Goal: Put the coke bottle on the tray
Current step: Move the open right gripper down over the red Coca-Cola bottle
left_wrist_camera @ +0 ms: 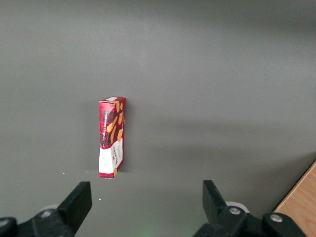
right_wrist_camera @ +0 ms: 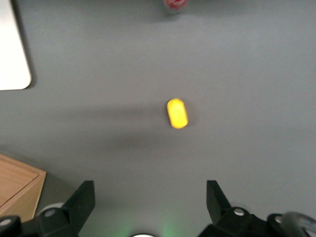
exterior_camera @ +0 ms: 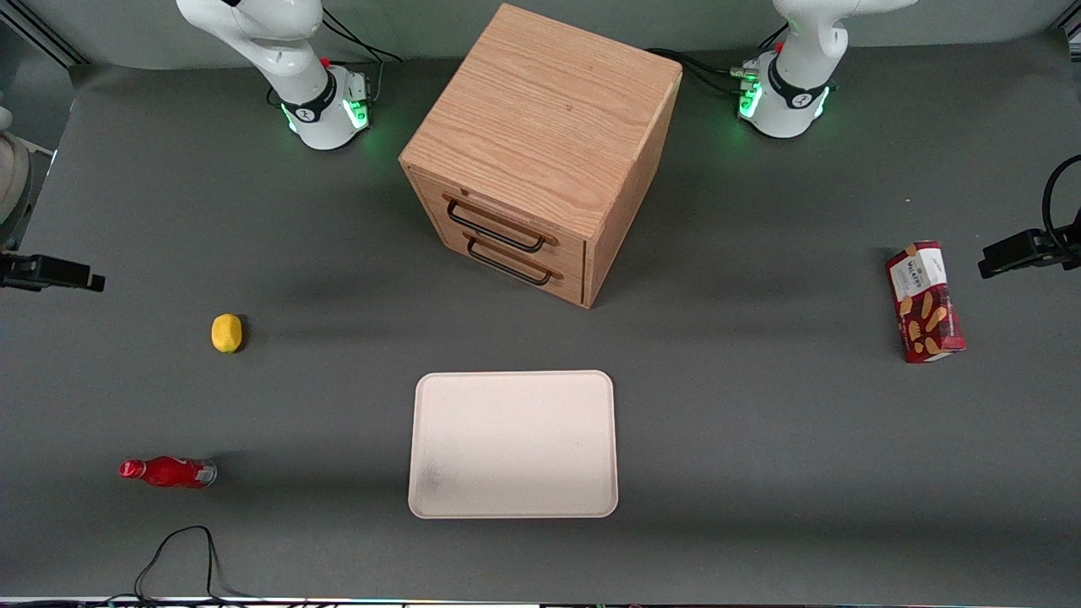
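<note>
the working arm is raised high above the table (exterior_camera: 760,439), and in the front view its base, lower links and gripper fingers show, cut off by the frame edge. its gripper (right_wrist_camera: 150,202) is also seen in the right wrist view, looking straight down at the grey surface, the two dark fingers (right_wrist_camera: 81,200) spread wide apart with nothing between them and touching nothing. below it lies a lemon (right_wrist_camera: 177,113), with a corner of the wooden drawer cabinet (right_wrist_camera: 17,185) and a corner of the tray (right_wrist_camera: 12,54) cut off at the frame edges. the coke bottle (exterior_camera: 167,471) lies on its side on the table toward the working arm's end, nearer the front camera than the lemon and well apart from the tray; in the wrist view only a sliver of it shows. the tray sits flat, in front of the cabinet. a snack box (exterior_camera: 924,301) lies toward the parked arm's end.
</note>
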Controlling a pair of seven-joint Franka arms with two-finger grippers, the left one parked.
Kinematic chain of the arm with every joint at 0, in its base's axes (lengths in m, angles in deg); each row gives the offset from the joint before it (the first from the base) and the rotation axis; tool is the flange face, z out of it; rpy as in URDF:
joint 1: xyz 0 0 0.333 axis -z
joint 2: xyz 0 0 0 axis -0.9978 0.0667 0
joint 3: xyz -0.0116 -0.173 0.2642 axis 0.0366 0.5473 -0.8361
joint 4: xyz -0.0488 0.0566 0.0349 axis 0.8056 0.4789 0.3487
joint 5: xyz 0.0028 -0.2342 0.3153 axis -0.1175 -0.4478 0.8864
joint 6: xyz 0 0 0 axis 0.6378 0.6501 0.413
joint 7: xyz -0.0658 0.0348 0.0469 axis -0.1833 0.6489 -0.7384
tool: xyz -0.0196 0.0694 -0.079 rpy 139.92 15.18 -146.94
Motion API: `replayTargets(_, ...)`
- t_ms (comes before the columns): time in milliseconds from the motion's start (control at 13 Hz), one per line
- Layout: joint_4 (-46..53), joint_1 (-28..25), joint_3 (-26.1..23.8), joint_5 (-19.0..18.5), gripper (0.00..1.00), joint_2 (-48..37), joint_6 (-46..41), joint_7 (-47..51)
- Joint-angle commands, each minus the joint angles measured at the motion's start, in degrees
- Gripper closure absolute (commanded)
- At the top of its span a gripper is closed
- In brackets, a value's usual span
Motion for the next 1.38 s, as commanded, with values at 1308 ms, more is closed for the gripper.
replayTargets(1308, 28.84, -3.39, -0.65, -0.81, 0.01, 36.02, 25.48, 0.03)
